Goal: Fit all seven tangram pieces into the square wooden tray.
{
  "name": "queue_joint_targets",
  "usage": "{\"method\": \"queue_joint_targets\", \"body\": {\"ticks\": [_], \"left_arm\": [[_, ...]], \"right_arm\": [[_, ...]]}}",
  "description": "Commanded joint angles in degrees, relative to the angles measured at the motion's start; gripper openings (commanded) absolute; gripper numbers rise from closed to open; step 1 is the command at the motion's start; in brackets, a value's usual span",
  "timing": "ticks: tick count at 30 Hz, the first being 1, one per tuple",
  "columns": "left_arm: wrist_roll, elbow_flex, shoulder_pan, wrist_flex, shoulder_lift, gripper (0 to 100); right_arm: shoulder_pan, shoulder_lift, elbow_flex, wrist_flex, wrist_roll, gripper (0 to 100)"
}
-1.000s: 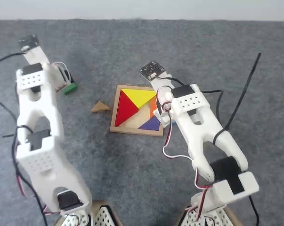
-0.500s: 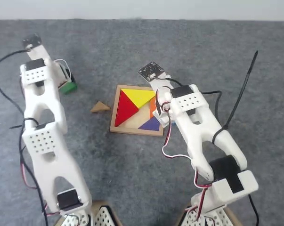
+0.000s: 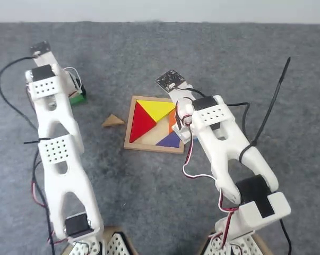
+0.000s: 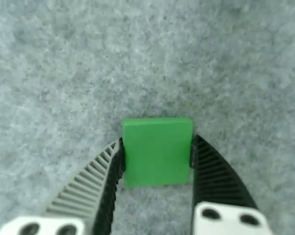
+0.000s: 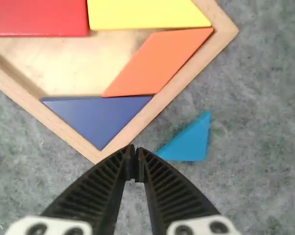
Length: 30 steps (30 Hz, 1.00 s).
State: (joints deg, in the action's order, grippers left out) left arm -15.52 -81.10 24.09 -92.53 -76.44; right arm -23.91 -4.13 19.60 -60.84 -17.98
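A grey carpeted table seen from above carries two white robot arms. The left arm has lowered its gripper toward the carpet over the last second. The right arm has not moved and leans in over the 3 o'clock edge of the square wooden tray at the centre of the table. Four pieces already lie flat inside the tray: a large red triangle at 9 o'clock, a large yellow triangle at 12 o'clock, an orange parallelogram at 3 o'clock and a blue triangle at 5 o'clock, with bare wood between them. The green square lies on the carpet well apart from the tray, at its 10 o'clock. The left gripper straddles it, jaws still part open, one pad on each side, not yet gripping it. The right gripper is fully closed and holds nothing. A small tan triangle sits near the tray at 9 o'clock. A small light blue triangle lies just outside the rim, beside the right gripper. Three pieces remain to be fitted.
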Motion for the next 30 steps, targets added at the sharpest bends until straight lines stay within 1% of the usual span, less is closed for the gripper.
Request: {"method": "queue_joint_targets", "body": {"ticks": [1, 4, 7, 9, 12, 15, 17, 19, 21, 23, 25, 26, 28, 30], "left_arm": [[0.2, -12.5, 0.2, -6.5, -1.9, 19], [0.8, -15.3, 0.4, -8.0, -3.5, 20], [2.0, -14.3, 0.5, -8.6, -1.9, 20], [1.8, -10.9, 1.7, -8.8, 1.1, 20], [1.8, 1.7, 2.4, -8.8, 9.8, 20], [2.4, 20.6, 1.1, -8.6, 22.9, 20], [5.1, 34.5, -0.5, -8.4, 33.5, 20], [10.3, 47.2, -3.3, -6.8, 43.6, 20], [16.5, 59.6, -6.9, -2.6, 53.5, 19], [21.2, 72.2, -9.8, 5.3, 62.0, 20], [26.8, 84.5, -12.0, 15.4, 68.8, 20], [30.9, 89.8, -12.7, 19.7, 71.2, 20], [41.6, 98.5, -13.5, 27.3, 74.1, 20], [51.5, 104.0, -13.4, 32.4, 74.4, 20]], "right_arm": [[1.1, 0.5, -2.7, 0.9, -0.7, 0.7], [1.1, 0.5, -2.7, 0.9, -0.7, 0.7], [1.2, 0.5, -2.7, 0.9, -0.7, 0.7], [2.0, 0.6, -2.7, 0.9, -0.7, 0.7], [3.6, 0.6, -4.0, 0.6, -0.7, 0.7], [5.0, 0.6, -4.5, 0.7, -0.7, 0.7], [5.4, 0.6, -4.5, 0.8, -0.7, 0.7], [5.5, 0.6, -4.5, 0.8, -0.7, 0.7], [5.5, 0.6, -4.5, 0.7, -0.6, 0.7], [5.5, 0.6, -4.5, 0.7, -0.6, 0.7], [5.5, 0.6, -4.5, 0.7, -0.5, 0.7], [5.6, 0.6, -4.5, 0.7, -0.5, 0.7], [5.6, 0.6, -4.4, 0.7, -0.5, 0.7], [5.4, 0.4, -4.3, 0.9, -0.5, 0.7]]}}
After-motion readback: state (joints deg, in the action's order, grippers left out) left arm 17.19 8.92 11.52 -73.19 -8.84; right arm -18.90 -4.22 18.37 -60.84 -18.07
